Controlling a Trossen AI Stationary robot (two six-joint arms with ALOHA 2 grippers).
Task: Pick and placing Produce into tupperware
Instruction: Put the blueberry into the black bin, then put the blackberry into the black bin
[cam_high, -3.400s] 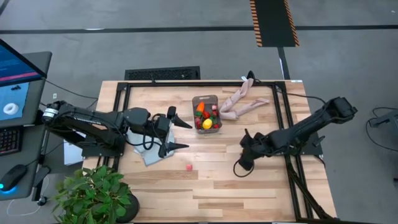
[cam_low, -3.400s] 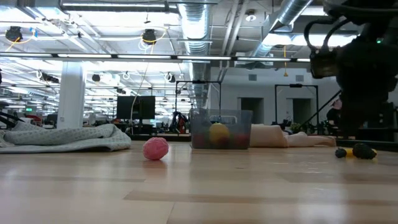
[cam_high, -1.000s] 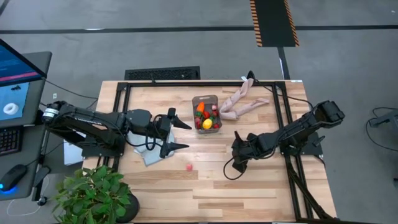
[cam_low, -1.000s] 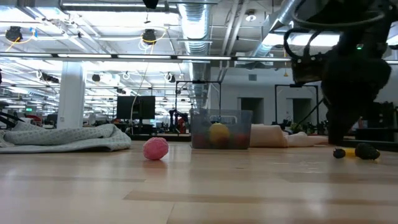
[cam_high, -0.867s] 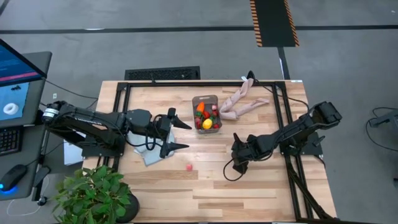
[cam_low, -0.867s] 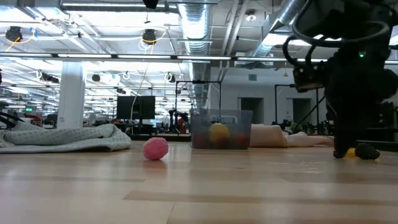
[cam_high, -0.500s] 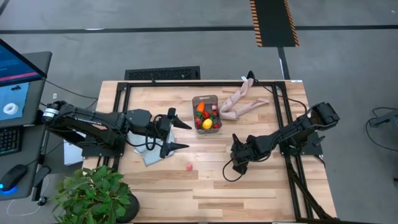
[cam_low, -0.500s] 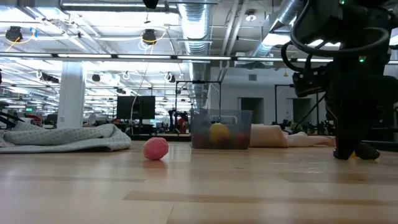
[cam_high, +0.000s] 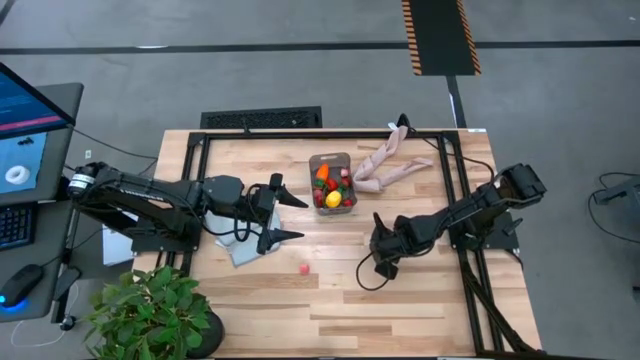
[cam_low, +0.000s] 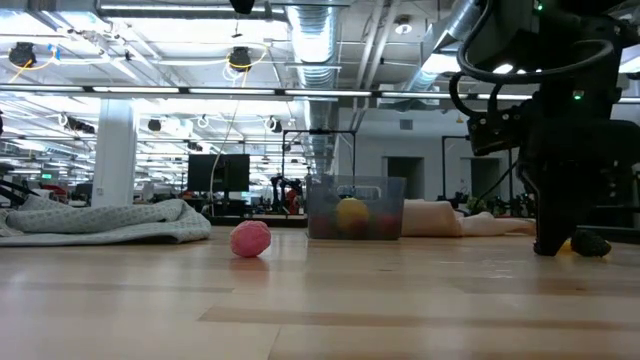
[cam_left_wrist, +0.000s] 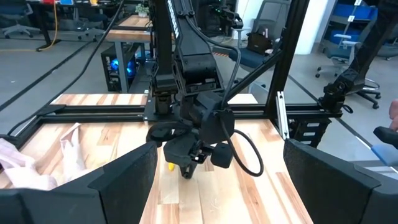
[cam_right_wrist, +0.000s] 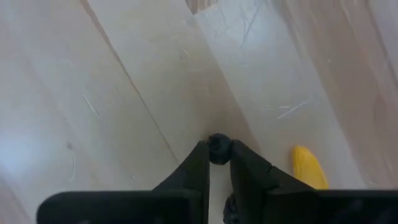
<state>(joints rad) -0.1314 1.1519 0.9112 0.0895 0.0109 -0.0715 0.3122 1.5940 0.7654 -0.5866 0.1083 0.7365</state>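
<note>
the right gripper (cam_right_wrist: 214, 163) is down at the wooden table (cam_high: 400, 300), its fingers pinching a small dark berry (cam_right_wrist: 218, 148), with a yellow banana (cam_right_wrist: 309, 167) lying just beside it. the tupperware (cam_high: 332, 181), at about 11 o'clock from that gripper, holds a carrot (cam_high: 322, 173) and lemon (cam_high: 333, 199), and a pink berry (cam_high: 303, 268) lies at about 9 o'clock. the left gripper (cam_high: 290, 217) waits with fingers spread wide, above the grey cloth (cam_high: 245, 246).

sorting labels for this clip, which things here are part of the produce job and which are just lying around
Job: tupperware holding produce; pink berry; dark berry pinched in the right gripper; small banana.

Lying about: grey cloth; beige limb-shaped object; potted plant.
</note>
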